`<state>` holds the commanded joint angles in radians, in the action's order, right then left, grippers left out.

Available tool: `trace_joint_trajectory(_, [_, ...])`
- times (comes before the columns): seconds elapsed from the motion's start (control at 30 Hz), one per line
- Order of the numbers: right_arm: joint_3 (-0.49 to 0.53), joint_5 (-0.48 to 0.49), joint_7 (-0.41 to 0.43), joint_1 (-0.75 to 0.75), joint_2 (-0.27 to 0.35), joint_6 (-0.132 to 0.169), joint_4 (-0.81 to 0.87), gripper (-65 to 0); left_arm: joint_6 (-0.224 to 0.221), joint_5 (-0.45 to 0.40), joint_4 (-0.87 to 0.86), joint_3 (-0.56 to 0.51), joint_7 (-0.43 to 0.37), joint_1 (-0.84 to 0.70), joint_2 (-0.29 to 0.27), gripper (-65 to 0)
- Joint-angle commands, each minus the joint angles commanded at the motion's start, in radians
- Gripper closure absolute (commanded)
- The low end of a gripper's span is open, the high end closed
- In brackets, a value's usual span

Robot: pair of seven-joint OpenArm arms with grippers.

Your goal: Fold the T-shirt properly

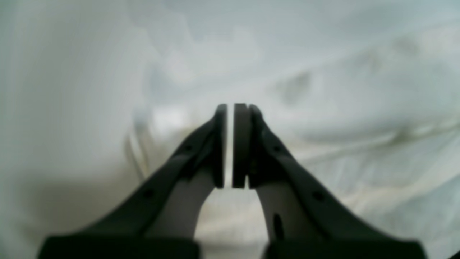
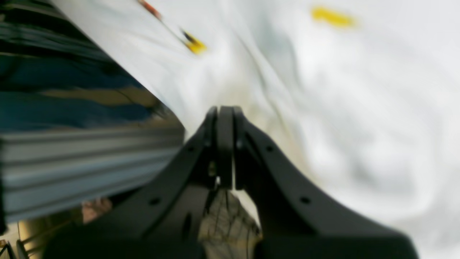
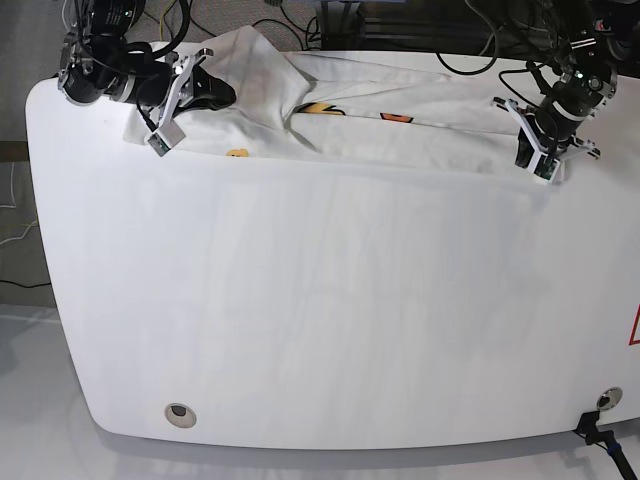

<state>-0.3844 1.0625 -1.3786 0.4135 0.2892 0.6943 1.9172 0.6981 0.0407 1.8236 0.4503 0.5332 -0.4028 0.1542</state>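
White table with rounded corners. Round grey fitting set in its near-left area. Black cables lie beyond the far edge. Red marking at right edge.

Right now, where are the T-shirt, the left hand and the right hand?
T-shirt (image 3: 400,140): base view, white cloth with a coloured print.
left hand (image 1: 230,144): left wrist view, between its fingertips.
right hand (image 2: 224,144): right wrist view, between its fingertips.

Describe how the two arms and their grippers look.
Both arms are black with jointed housings and black cables trailing from them. The left gripper and right gripper have matte black curved fingers with small round holes and flat dark pads. In the base view, white plates flank each gripper.
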Motion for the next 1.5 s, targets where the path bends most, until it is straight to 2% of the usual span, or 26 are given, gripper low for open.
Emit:
trace_joint_trajectory(0.1, [0.002, -0.092, 0.003, -0.009, -0.006, 0.003, -0.043, 0.0, 0.0, -0.002, -0.052, 0.0, 0.0, -0.003, -0.018, 0.0])
trace_joint_trajectory(0.2, [0.002, -0.129, 0.015, -0.037, -0.014, 0.003, -0.129, 0.0, 0.0, -0.002, -0.135, -0.005, 0.0, 0.014, -0.018, 0.0])
trace_joint_trajectory(0.3, [0.002, -0.13, 0.04, -0.066, -0.012, 0.003, -0.245, 0.0, 0.0, -0.002, -0.221, -0.017, 0.0, 0.057, -0.017, 0.0])
trace_joint_trajectory(0.43, [0.012, -0.13, 0.124, -0.077, 0.012, 0.003, -0.354, 0.0, 0.0, -0.002, -0.321, -0.017, 0.0, 0.106, -0.014, 0.0])
trace_joint_trajectory(0.53, [0.097, -0.132, 0.175, -0.135, 0.061, 0.003, -0.44, 0.0, 0.0, -0.002, -0.37, -0.017, 0.0, 0.14, -0.012, 0.0])
trace_joint_trajectory(0.67, [0.153, -0.132, 0.236, -0.222, 0.091, 0.003, -0.54, 0.0, 0.0, -0.002, -0.388, -0.017, 0.0, 0.175, -0.012, 0.0])
trace_joint_trajectory(0.83, [0.186, -0.132, 0.25, -0.319, 0.107, 0.003, -0.6, 0.0, 0.0, -0.002, -0.388, -0.017, 0.0, 0.189, -0.012, 0.0])
trace_joint_trajectory(0.9, [0.187, -0.137, 0.25, -0.344, 0.107, 0.003, -0.629, 0.0, 0.0, -0.002, -0.388, -0.014, 0.0, 0.187, 0.008, 0.0])
trace_joint_trajectory(1.1, [0.31, -0.282, 0.252, -0.428, 0.107, 0.003, -0.64, 0.0, 0.0, 0.0, -0.387, -0.012, 0.0, 0.189, 0.052, 0.0])
trace_joint_trajectory(1.23, [0.379, -0.284, 0.252, -0.433, 0.107, 0.003, -0.637, 0.0, 0.0, 0.0, -0.385, -0.012, 0.0, 0.19, 0.072, 0.0])
trace_joint_trajectory(1.33, [0.391, -0.284, 0.252, -0.427, 0.107, 0.003, -0.628, 0.0, 0.0, 0.0, -0.382, -0.012, 0.0, 0.192, 0.072, 0.0])
trace_joint_trajectory(1.5, [0.387, -0.285, 0.252, -0.41, 0.107, 0.0, -0.48, 0.0, 0.0, 0.0, -0.382, -0.012, 0.0, 0.222, 0.078, 0.0])
